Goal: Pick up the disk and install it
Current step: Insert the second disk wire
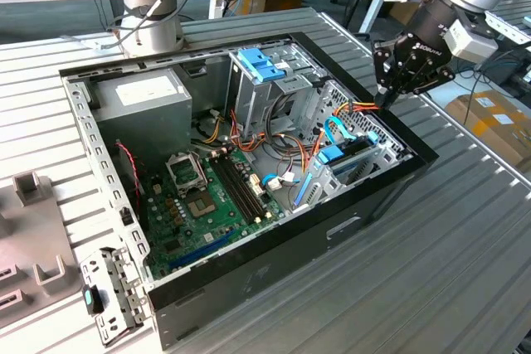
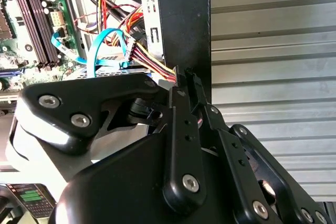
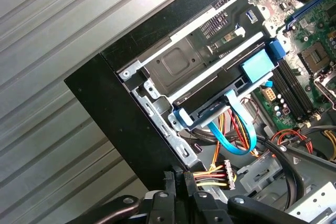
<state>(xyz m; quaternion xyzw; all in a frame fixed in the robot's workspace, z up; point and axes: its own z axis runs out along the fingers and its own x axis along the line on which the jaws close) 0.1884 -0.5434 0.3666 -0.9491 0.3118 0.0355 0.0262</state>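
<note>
Gripper (image 1: 387,102) poised at the computer case's (image 1: 274,275) rim on the exterior view's right, fingertips pinched together at the multicoloured power cable (image 3: 210,174) in the first wrist view. Left to right in the exterior view: power supply (image 1: 141,101), motherboard (image 1: 207,205), drive bay holding the disk (image 1: 353,155), seated with blue rails and a blue data cable (image 3: 236,135) attached.
</note>
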